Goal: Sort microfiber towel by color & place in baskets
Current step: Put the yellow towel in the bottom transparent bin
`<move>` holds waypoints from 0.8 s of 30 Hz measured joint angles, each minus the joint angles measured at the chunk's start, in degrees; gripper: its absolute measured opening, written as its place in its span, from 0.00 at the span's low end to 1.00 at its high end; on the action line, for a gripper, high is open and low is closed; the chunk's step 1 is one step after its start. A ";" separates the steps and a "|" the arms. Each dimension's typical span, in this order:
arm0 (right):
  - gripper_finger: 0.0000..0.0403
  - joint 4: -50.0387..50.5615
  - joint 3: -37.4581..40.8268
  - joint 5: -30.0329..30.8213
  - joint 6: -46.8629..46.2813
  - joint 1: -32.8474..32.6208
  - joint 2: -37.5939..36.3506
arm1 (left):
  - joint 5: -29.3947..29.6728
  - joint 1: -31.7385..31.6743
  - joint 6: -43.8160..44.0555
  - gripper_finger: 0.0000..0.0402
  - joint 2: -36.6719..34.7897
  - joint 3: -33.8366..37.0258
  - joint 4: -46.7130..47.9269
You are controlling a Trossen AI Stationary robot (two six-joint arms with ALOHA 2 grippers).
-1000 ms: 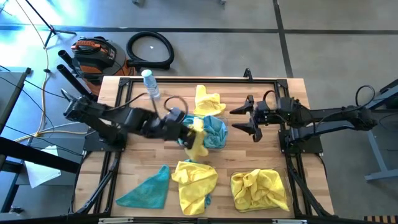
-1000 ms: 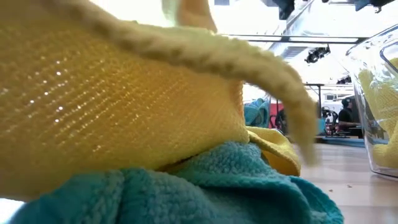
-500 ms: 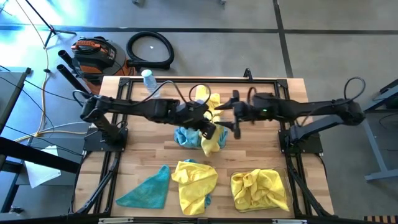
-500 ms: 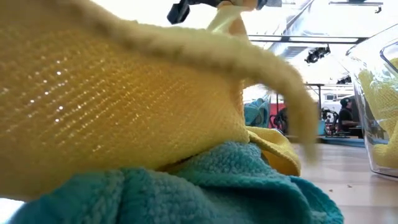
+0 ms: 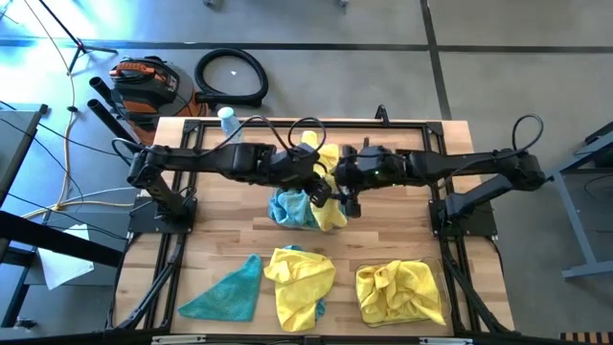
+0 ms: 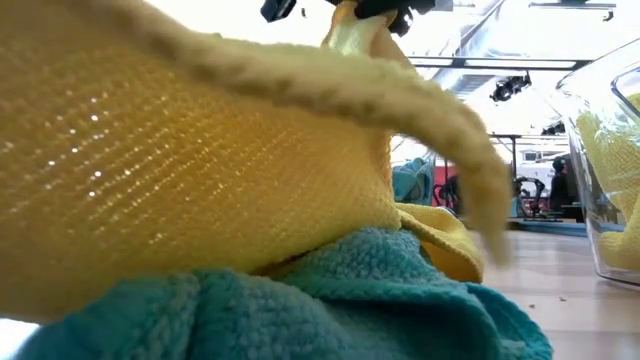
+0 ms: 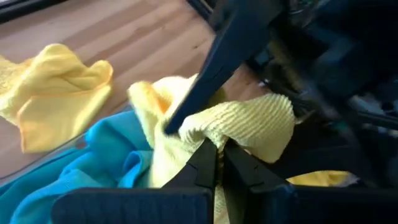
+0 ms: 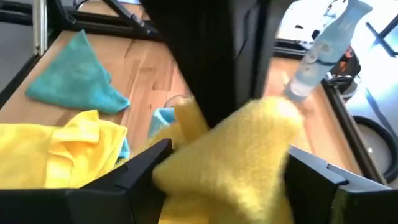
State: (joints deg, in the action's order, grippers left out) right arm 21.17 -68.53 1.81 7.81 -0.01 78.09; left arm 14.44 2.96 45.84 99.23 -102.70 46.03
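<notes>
My left gripper (image 5: 324, 189) is shut on a yellow towel (image 5: 332, 213) above the middle of the table. The towel hangs beside a clear basket holding teal towels (image 5: 290, 207). My right gripper (image 5: 347, 196) is open, its fingers on either side of the same yellow towel (image 8: 230, 149). Another yellow towel (image 5: 321, 153) lies flat on the far side. A teal towel (image 5: 225, 292) and a yellow towel lying on a teal one (image 5: 299, 278) are near the front edge. A second basket (image 5: 436, 311) at the near right holds yellow towels. My left gripper pinches a bunched fold of the yellow towel (image 7: 239, 127) between its two fingers, at the towel's upper end. The towel hangs below the fingers, lifted, its lower part beside the teal towels. My right gripper: I cannot tell whether its open fingers (image 8: 146, 165) touch the towel.
A clear plastic bottle (image 5: 228, 120) stands at the far left of the table. The two arms meet closely over the table's middle. In the low view a yellow towel (image 6: 200, 170) on a teal one (image 6: 300, 300) fills the front, and the right basket (image 6: 610, 150) shows at the edge.
My left gripper has carried the yellow towel toward the table's right and slightly toward the far edge. My right gripper has come toward the table's left, up to the hanging towel, and now stands around it.
</notes>
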 joint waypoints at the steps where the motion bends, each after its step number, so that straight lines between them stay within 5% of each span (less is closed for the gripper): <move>1: 0.63 0.06 -0.09 0.48 0.00 0.00 -0.18 | 0.57 0.00 -0.03 0.00 0.18 -0.10 0.34; 16: 0.61 -0.58 -0.07 4.13 -0.26 0.02 -0.02 | 0.71 0.07 -5.99 0.00 0.19 -3.73 -3.55; 24: 0.28 1.05 -0.07 4.00 -2.60 -0.02 -0.02 | 0.71 0.07 -8.86 0.02 0.19 -3.73 -3.64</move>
State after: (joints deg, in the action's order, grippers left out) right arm 22.22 -68.60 5.80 5.21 -0.03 78.06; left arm 15.16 3.03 36.99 99.42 -106.43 42.39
